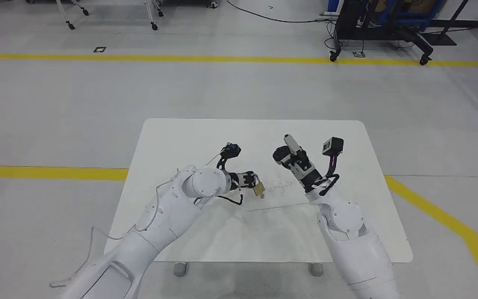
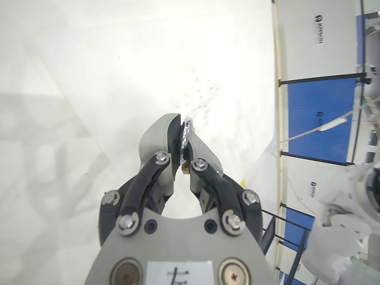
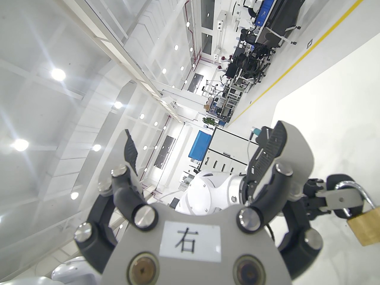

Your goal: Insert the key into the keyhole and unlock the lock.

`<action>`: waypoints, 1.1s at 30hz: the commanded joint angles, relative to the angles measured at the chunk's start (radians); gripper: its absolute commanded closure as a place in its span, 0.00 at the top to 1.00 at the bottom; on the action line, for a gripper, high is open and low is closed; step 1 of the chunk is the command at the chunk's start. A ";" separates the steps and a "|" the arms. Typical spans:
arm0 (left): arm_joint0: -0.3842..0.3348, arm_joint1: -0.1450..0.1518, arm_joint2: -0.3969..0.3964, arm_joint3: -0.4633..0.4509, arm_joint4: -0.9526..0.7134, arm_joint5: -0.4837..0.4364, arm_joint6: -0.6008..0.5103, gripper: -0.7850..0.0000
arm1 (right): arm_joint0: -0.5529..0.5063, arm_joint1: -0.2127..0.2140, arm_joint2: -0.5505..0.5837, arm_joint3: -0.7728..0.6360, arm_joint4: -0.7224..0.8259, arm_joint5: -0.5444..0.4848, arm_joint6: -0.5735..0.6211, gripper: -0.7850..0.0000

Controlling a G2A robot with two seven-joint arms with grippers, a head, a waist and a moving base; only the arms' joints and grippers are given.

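Left jaws pinch shackle (image 2: 185, 137); padlock (image 3: 363, 228) hangs downward.

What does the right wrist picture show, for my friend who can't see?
The right gripper is empty, its fingers open and pointing almost level across the room. Beyond it, the left gripper holds a brass padlock by its shackle over the white table.

A white worktop (image 1: 179, 142) stands on a pale grey floor (image 1: 224, 90) crossed by yellow lines (image 1: 224, 57); a black wheeled frame (image 1: 381, 34) stands at one o'clock. Round ceiling lights (image 3: 58, 74) glow overhead.
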State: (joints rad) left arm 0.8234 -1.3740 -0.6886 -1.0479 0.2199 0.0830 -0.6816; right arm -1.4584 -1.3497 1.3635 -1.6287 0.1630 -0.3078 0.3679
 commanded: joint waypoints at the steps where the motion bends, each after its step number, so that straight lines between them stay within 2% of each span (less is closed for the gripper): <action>1: -0.003 -0.009 0.008 0.027 -0.007 0.007 0.015 0.00 | 0.000 0.000 0.000 0.000 0.000 0.000 0.000 1.00; 2: -0.006 -0.012 0.011 0.040 -0.004 0.008 0.023 0.00 | 0.000 0.000 0.000 0.000 0.000 0.000 0.000 1.00; 3: -0.008 -0.014 0.014 0.053 0.005 0.009 0.026 0.09 | 0.000 0.000 0.000 0.000 0.000 0.000 0.000 1.00; 4: -0.010 -0.016 0.015 0.061 0.008 0.006 0.026 0.23 | 0.000 0.000 0.000 0.000 0.000 0.000 0.000 1.00; 5: -0.011 -0.017 0.014 0.071 0.011 0.004 0.025 0.26 | 0.000 0.000 0.000 0.000 0.000 0.000 0.000 1.00; 6: -0.012 -0.016 0.012 0.080 0.016 0.003 0.022 0.43 | 0.000 0.000 0.000 0.000 0.000 0.000 0.000 1.00; 7: -0.012 -0.015 0.008 0.085 0.018 -0.002 0.017 0.55 | 0.000 0.000 0.000 0.000 0.000 0.000 0.000 1.00; 9: -0.013 -0.009 -0.005 0.091 0.031 -0.006 0.008 1.00 | 0.000 0.000 0.000 0.000 0.000 0.000 0.000 1.00; 14: 0.019 0.018 -0.076 0.025 0.031 -0.022 0.006 1.00 | 0.000 0.000 0.000 0.000 0.000 0.000 0.000 1.00; 17: 0.060 0.047 -0.140 -0.061 0.058 -0.034 0.011 1.00 | 0.000 0.000 0.000 0.000 0.000 0.000 0.000 1.00; 19: 0.094 0.073 -0.190 -0.133 0.135 -0.033 0.042 1.00 | 0.000 0.000 0.000 0.000 0.000 0.000 0.000 1.00; 23: 0.211 0.126 -0.308 -0.341 0.340 -0.014 0.162 1.00 | -0.011 0.003 0.033 -0.021 -0.024 -0.018 -0.046 1.00; 28: 0.380 0.176 -0.504 -0.592 0.452 -0.004 0.250 1.00 | -0.090 0.012 0.140 -0.113 -0.049 -0.115 -0.149 1.00; 30: 0.433 0.189 -0.576 -0.667 0.482 -0.007 0.291 1.00 | -0.129 0.014 0.192 -0.154 -0.067 -0.173 -0.220 1.00; 33: 0.485 0.198 -0.639 -0.726 0.515 -0.011 0.340 1.00 | -0.137 0.014 0.197 -0.159 -0.069 -0.183 -0.227 1.00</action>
State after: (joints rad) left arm 1.2976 -1.1771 -1.3155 -1.7632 0.7320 0.0725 -0.3510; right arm -1.5986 -1.3354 1.5642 -1.7895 0.0928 -0.5004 0.1319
